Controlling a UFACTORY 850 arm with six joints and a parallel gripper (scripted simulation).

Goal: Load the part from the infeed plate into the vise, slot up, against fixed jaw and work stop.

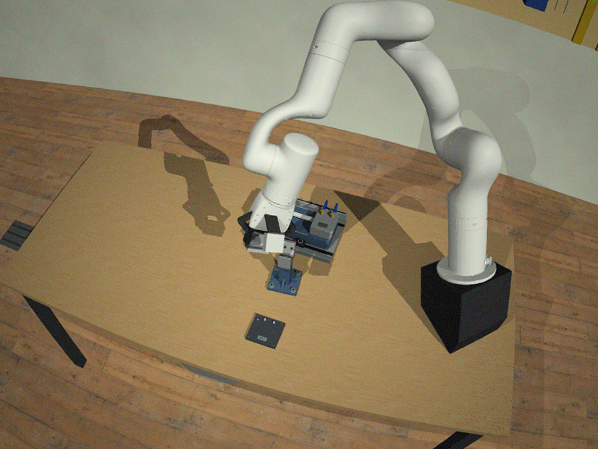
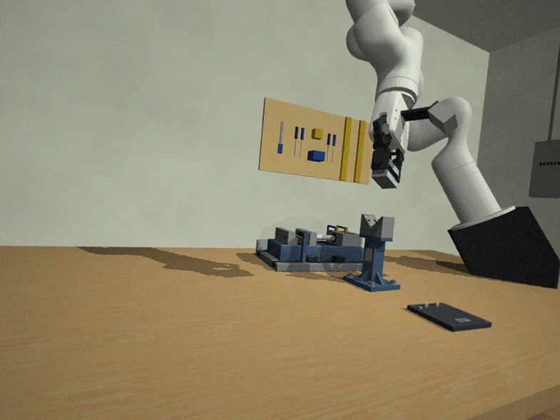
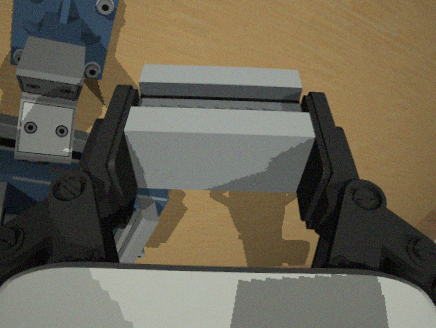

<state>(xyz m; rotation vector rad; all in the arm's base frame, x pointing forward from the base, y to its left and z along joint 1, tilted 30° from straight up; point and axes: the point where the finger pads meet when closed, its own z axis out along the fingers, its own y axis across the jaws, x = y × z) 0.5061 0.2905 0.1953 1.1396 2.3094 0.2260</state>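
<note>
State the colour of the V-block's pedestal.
Blue, under a grey V-block; the pedestal shows best in the exterior view.

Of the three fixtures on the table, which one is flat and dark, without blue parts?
The infeed plate, nearest the table's front edge. The vise and V-block have blue parts.
</note>
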